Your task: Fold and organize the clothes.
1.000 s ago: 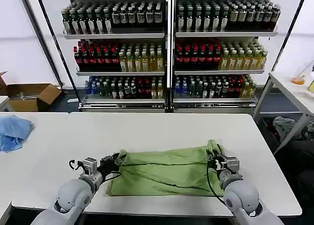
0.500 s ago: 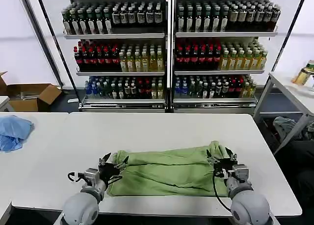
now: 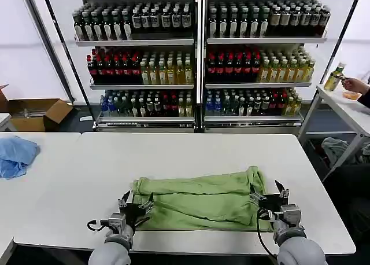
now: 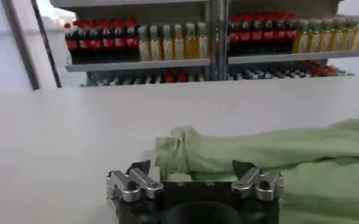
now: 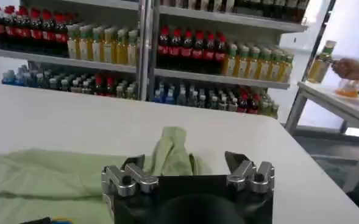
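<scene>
**Shirt on table, both grippers spread at its ends**

- Shirt (image 3: 199, 199): light green, folded lengthwise into a long band, lying across the near half of the white table (image 3: 191, 152). Several lengthwise folds visible; bunched, rumpled end toward the left (image 4: 185, 149), another raised bunch at the far right corner (image 5: 173, 152). Collar, buttons and print not discernible.
- Left gripper (image 3: 134, 205): low at the near table edge, at the shirt's left end. Fingers (image 4: 136, 176) spread apart, nothing between them, cloth just beyond the tips.
- Right gripper (image 3: 272, 198): low at the near table edge, at the shirt's right end. Fingers (image 5: 133, 173) spread wide, holding nothing, bunched cloth just ahead.
- Blue cloth (image 3: 16, 155): crumpled on the neighbouring table to the left, well apart from the shirt.
- Shelves (image 3: 199, 56): behind the table, stocked with rows of bottles.
</scene>
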Robot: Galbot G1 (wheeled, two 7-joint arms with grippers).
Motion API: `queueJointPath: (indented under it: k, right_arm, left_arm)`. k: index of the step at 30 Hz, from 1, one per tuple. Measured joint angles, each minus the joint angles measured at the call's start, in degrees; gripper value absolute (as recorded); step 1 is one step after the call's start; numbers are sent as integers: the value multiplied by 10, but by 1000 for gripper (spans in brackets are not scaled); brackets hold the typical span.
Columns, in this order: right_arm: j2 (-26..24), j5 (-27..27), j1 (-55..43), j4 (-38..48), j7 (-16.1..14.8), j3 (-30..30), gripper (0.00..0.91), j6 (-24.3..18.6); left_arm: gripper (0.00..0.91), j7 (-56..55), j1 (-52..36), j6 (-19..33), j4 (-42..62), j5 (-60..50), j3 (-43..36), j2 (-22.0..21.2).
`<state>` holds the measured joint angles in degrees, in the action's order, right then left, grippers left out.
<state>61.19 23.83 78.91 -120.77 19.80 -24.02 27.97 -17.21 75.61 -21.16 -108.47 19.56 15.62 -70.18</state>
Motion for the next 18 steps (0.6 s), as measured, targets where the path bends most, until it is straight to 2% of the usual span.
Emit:
queueJointPath:
  k: [4,18]
  right_arm:
    - [-1,-1,4,-3,1,-3,907,-1]
    - [-5,-2,23,-18,2,-17,907,-4]
  left_arm:
    - [30,-3,1,5,6,-2,2,-4]
    - [20,11,6,18,17,41,11,-15]
